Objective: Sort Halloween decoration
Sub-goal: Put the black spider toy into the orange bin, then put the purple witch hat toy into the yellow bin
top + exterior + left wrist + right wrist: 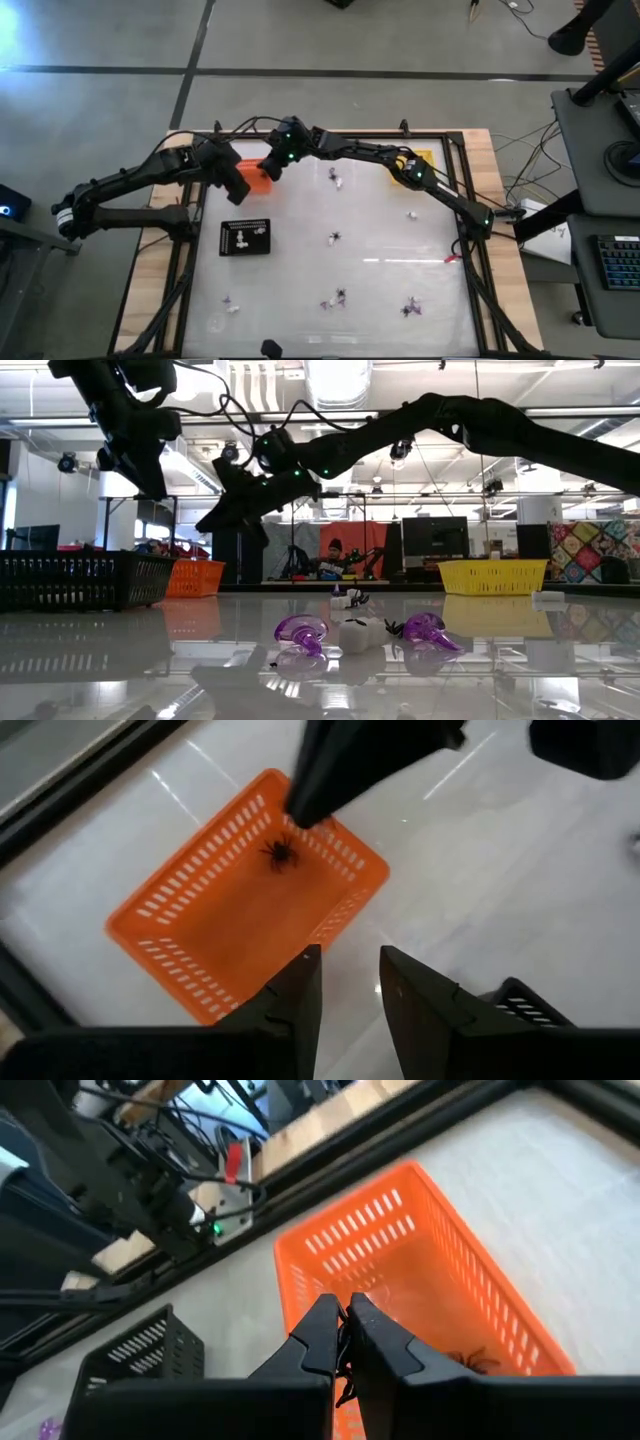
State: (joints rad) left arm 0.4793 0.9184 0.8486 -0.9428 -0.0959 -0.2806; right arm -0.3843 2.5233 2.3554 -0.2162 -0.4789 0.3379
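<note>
From above, both arms reach to the far left part of the table, where the orange tray [262, 172] sits. The right gripper [272, 166] hangs over this tray, and the left gripper [237, 188] is just beside it. A black tray [245, 237] holds white trinkets [250, 233], and more small trinkets [336, 238] lie spread over the table [380, 290]. From table height, purple trinkets [300, 632] and a white one [353, 636] lie close to the camera, with a yellow tray [494, 576] far back. From the left wrist, the left fingers [298, 995] stand a little apart with nothing between them, above the orange tray, where a black spider [280, 853] lies. From the right wrist, the right fingers [325, 1335] are pressed together, and whether they pinch anything cannot be told.
</note>
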